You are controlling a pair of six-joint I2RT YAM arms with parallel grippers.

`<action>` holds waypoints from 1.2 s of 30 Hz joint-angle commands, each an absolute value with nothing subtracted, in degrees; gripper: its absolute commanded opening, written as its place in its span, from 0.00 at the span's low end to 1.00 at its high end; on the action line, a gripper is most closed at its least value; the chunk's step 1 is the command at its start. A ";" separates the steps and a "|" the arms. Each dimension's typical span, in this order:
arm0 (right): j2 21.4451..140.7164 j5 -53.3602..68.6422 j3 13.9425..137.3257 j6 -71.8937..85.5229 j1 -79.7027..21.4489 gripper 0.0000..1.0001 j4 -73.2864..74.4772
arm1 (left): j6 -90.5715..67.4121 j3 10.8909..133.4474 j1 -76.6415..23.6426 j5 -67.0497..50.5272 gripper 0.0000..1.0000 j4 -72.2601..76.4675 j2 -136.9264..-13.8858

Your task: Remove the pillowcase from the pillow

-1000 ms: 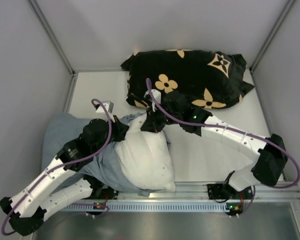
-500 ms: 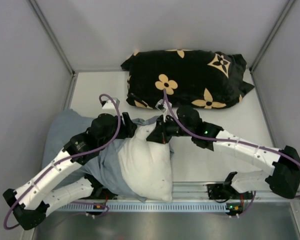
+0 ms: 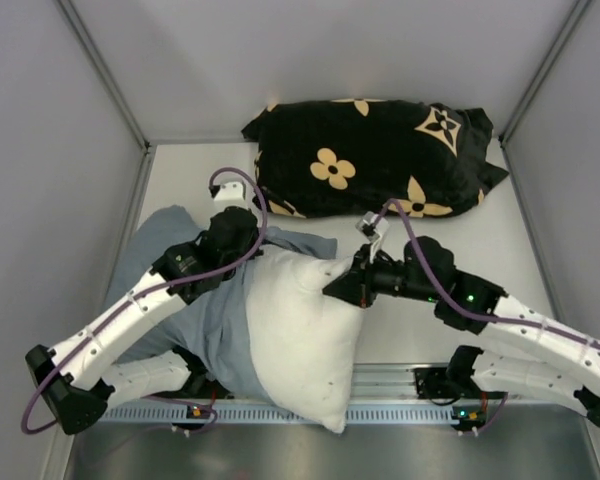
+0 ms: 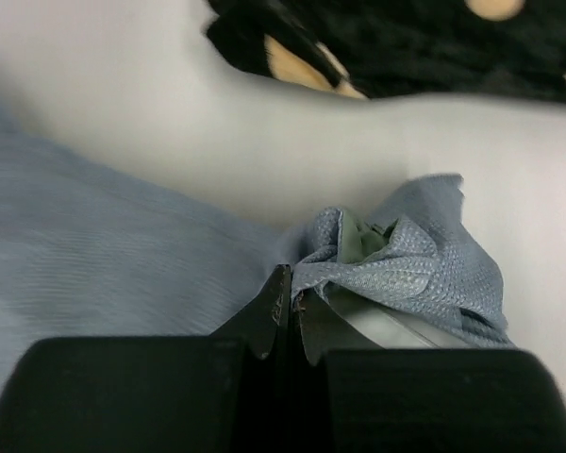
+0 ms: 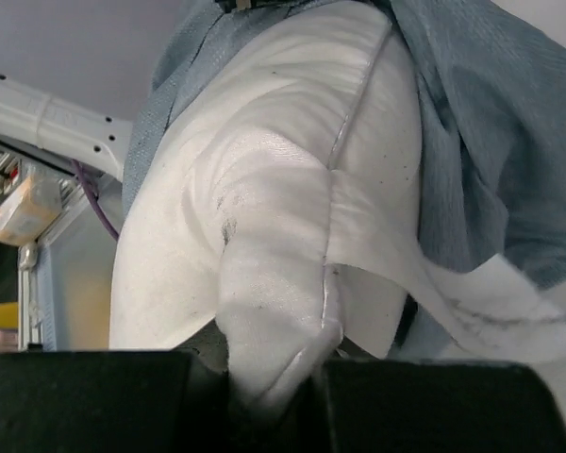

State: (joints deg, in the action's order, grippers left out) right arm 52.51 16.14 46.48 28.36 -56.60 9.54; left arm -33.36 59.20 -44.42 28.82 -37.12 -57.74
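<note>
The white pillow lies at the near middle, mostly out of the grey-blue pillowcase, which still covers its left side and bunches along its far edge. My right gripper is shut on the pillow's right far corner, which fills the right wrist view. My left gripper is shut on a fold of the pillowcase at its far edge; the pinched fabric shows in the left wrist view, just past my closed gripper.
A black pillow with tan flower shapes lies across the back of the table. Grey walls close in the left, back and right. A metal rail runs along the near edge by the arm bases.
My right gripper has pulled the pillow corner to the right and nearer. My left gripper has carried the pillowcase edge away from me. More white pillow shows.
</note>
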 commanded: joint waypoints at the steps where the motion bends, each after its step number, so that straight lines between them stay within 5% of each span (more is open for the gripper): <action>1: 42.56 7.33 49.13 30.93 -58.71 0.00 14.33 | -34.01 64.77 -41.23 42.00 0.00 -43.67 -62.40; 6: 34.28 -29.42 55.09 30.85 -58.36 0.00 33.44 | -35.86 62.15 -37.53 42.46 0.00 -44.21 -58.29; 11: 42.33 -44.64 60.37 26.11 -55.12 0.00 37.18 | -36.74 60.99 -37.35 41.57 0.00 -43.94 -50.19; 16: 51.31 -22.64 65.39 24.53 -36.77 0.00 34.91 | -33.24 62.66 -37.35 37.21 0.00 -43.86 -45.88; 18: 54.83 -10.67 65.04 24.70 -31.76 0.00 32.18 | -31.21 62.84 -37.35 32.02 0.47 -42.54 -46.40; 21: 59.23 -4.05 65.74 25.57 -29.45 0.00 28.92 | -30.06 62.32 -37.35 21.38 0.96 -41.49 -47.81; 28: 66.35 -1.32 68.12 24.87 -25.14 0.00 28.56 | -34.01 58.54 -37.35 17.14 0.99 -41.49 -45.89; 36: 68.47 7.02 66.36 24.87 -18.82 0.00 28.65 | -37.36 54.06 -37.35 27.24 0.99 -46.14 -44.04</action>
State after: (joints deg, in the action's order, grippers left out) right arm 68.62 3.51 64.20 25.08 -21.89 32.75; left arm -35.64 55.90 -37.56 22.85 -44.10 -44.95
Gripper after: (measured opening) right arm 0.062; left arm 0.989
